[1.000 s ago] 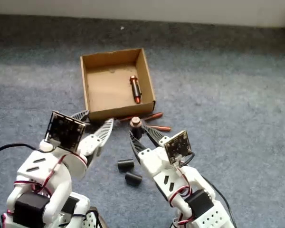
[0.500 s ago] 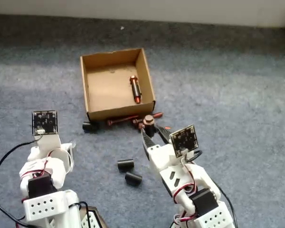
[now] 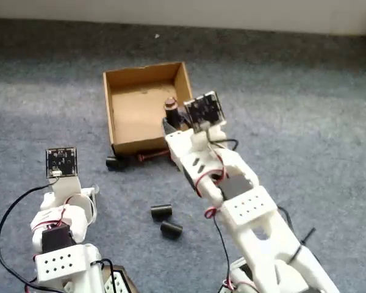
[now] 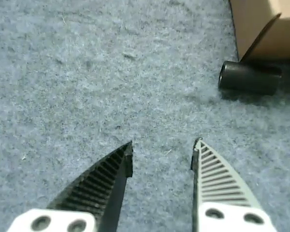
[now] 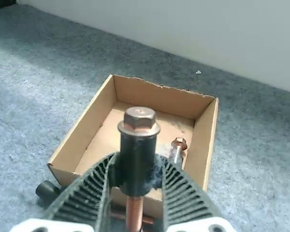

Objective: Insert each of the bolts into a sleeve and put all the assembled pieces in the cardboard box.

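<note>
My right gripper is shut on an assembled piece, a black sleeve with a copper bolt through it, held upright. In the high view this gripper and its piece hang over the right half of the cardboard box. Another assembled piece lies inside the box. My left gripper is open low over the carpet, short of a loose black sleeve by the box corner. The left arm sits at the near left.
Two more black sleeves lie on the carpet between the arms. A third sleeve and a loose copper bolt rest against the box's front wall. Open carpet lies right of the box.
My right arm has carried the assembled piece from the carpet in front of the box up over it. The left arm drew back to the near left and then held still.
</note>
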Tool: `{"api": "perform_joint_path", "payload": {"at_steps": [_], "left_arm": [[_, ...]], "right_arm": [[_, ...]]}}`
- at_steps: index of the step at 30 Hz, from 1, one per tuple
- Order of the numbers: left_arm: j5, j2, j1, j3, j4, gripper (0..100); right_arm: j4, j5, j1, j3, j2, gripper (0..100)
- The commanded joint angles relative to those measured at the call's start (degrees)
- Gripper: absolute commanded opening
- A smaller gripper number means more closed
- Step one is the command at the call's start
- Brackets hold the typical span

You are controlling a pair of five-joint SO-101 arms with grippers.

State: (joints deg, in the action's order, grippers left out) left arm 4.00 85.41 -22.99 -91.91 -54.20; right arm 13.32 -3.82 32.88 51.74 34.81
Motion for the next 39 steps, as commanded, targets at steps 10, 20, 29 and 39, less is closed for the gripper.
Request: {"api": "perform_joint_path", "payload": {"at_steps": [10,20,29,39], "left_arm": [[0.53,0.48,1.10,0.22,1.14,22],[0.53,0.48,1.01,0.22,1.14,22],[0.53,0.48,0.92,0.22,1.14,22],[0.53,0.48,0.84,0.22,1.14,22]], "right_arm": [[-5.05,-0.26,-4.88,-31.08,-41.54,0.6],[7.52,-0.26,-5.14,-33.27,-37.49,18.9],[30.64,-0.53,-5.05,-32.92,-19.03,18.3],[58.33,-0.62,4.53,-32.66,-13.93,18.3]]}}
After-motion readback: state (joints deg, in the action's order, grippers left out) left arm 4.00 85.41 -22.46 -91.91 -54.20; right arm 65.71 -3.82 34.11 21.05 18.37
